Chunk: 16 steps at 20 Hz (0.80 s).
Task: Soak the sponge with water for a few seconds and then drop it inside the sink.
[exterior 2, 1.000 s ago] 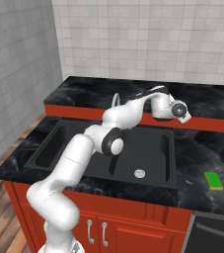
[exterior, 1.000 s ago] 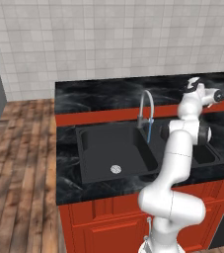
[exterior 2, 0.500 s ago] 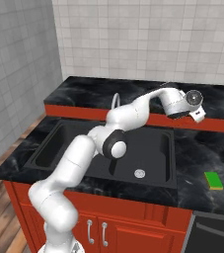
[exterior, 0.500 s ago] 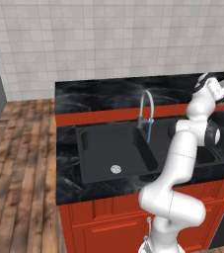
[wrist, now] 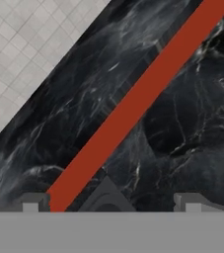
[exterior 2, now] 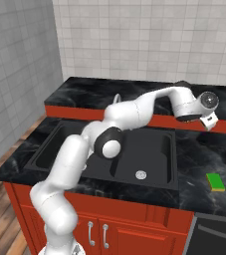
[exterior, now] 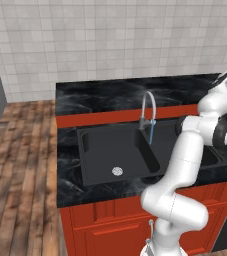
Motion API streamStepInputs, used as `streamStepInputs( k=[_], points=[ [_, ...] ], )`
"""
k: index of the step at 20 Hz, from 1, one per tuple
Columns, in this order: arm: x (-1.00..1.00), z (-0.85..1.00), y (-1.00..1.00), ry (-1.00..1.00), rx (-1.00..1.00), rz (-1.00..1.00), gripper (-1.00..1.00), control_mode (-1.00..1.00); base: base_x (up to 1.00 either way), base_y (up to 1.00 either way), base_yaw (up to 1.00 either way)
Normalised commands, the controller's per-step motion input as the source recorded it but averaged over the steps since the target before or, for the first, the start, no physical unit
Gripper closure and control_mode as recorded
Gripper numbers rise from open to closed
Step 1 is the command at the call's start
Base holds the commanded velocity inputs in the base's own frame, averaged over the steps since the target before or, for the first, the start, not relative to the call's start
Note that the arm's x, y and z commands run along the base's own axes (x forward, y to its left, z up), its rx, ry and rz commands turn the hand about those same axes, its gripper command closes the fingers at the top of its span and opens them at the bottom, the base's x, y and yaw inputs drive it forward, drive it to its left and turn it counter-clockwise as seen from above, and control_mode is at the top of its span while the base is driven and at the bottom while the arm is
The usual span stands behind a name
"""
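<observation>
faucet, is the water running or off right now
Running: a thin light-blue streak of water falls from the faucet spout into the sink.

The arm swings further toward the right end of the countertop (exterior 2: pixel 199 144) than a second ago, carrying the gripper (exterior 2: pixel 210 121) away from the faucet (exterior: pixel 148 107) and the sink (exterior 2: pixel 149 154). In the right base view the hand now hangs past the sink's right rim, nearer the sponge (exterior 2: pixel 215 182).
</observation>
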Motion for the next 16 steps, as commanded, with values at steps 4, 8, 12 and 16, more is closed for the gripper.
streamStepInputs(
  k=[4,8,12,16],
  points=[
    [-0.75,-0.32,0.05,0.02,-0.01,0.0,-1.0,-1.0,0.0,0.0,0.0],
    [-0.66,-0.02,0.11,0.0,-0.04,0.02,-1.0,-1.0,0.0,0.0,0.0],
    [-0.63,0.0,0.1,0.04,-0.07,0.04,-1.0,-1.0,0.0,0.0,0.0],
    [-0.6,0.0,0.07,0.13,-0.11,0.08,-1.0,-1.0,0.0,0.0,0.0]
  ],
)
